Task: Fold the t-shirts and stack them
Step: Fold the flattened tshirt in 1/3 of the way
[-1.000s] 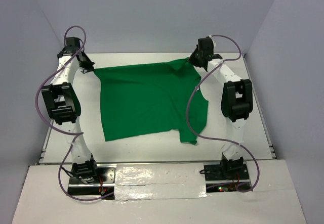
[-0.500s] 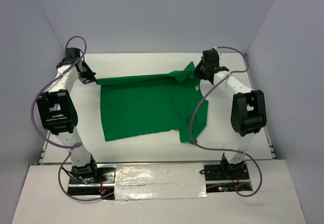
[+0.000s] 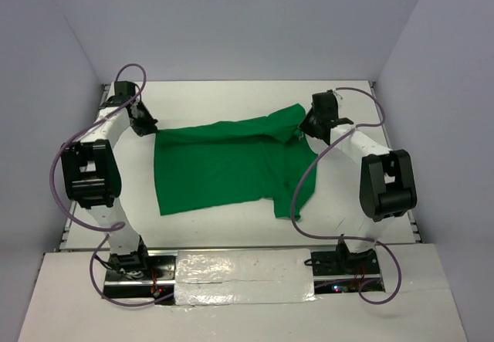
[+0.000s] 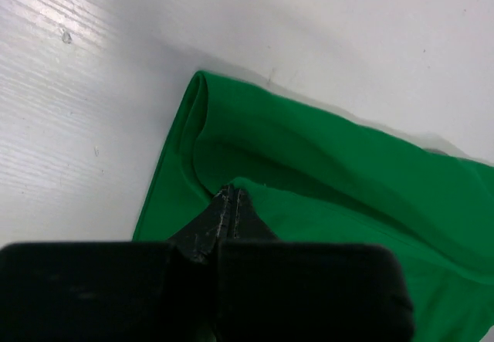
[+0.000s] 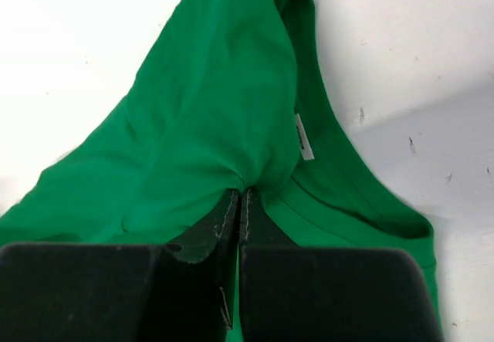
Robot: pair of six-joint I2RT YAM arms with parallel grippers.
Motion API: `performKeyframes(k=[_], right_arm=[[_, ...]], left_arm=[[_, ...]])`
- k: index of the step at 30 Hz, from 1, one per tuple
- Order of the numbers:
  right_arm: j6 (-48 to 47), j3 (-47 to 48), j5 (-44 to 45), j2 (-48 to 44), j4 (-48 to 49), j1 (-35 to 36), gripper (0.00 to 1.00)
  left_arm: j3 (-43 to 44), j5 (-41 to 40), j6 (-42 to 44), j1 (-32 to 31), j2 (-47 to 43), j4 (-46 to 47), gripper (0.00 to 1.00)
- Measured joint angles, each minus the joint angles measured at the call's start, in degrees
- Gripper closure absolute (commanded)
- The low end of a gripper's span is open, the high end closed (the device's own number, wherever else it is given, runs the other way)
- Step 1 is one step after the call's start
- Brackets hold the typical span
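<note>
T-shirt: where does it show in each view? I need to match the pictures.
Top: t-shirt lies mid-table, its far corners pinched by the left hand and right hand.
Left wrist: t-shirt fills the lower right, with a folded edge in the shut left hand.
Right wrist: t-shirt fills the centre and left, bunched at the shut right hand, near the white label.
Shared landmark: the white table around the cloth.

White desk (image 3: 231, 95) seen from above. Open bare strips run behind the green shirt (image 3: 224, 164) and in front of it. The shirt fills the middle. The left arm (image 3: 91, 174) and right arm (image 3: 384, 184) stand at either side, near the walls (image 3: 46, 87). Between each arm and the shirt runs a narrow bare gap. A purple cable (image 3: 297, 184) loops over the shirt's right edge.
</note>
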Motion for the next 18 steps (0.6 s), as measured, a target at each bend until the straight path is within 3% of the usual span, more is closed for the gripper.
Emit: performKeyframes(k=[11, 12, 13, 14, 15, 16, 17, 18], right_arm=[[0.0, -6.75, 0.59, -2.34, 1.44, 0.0, 0.97], [0.11, -7.93, 0.59, -2.86, 1.55, 0.0, 0.91], [0.33, -8.98, 0.59, -3.34, 1.46, 0.0, 0.75], [0.66, -9.77, 0.61, -3.65, 1.46, 0.0, 0.66], [0.74, -10.49, 0.74, -4.02, 1.49, 0.0, 0.44], [1.09, -11.23, 0.87, -4.37, 1.49, 0.0, 0.37], [1.09, -11.8, 1.27, -4.72, 1.31, 0.0, 0.32], [0.96, -12.22, 1.51, -5.09, 1.18, 0.0, 0.3]], left_arm=[[-9.86, 0.02, -1.38, -0.2, -8.39, 2.51, 1.0], [-10.56, 0.09, -1.4, -0.2, -8.39, 2.54, 0.94], [-11.08, 0.13, -1.42, -0.2, -8.39, 2.49, 0.85], [-11.58, 0.17, -1.57, -0.31, -8.39, 2.12, 0.5], [-11.91, 0.24, -1.6, -0.44, -8.39, 1.57, 0.26], [-11.96, 0.33, -2.01, -0.57, -8.39, 0.85, 0.08], [-11.96, 0.33, -2.27, -0.68, -8.39, 0.2, 0.01], [-11.96, 0.26, -2.64, -0.79, -8.44, -0.37, 0.01]])
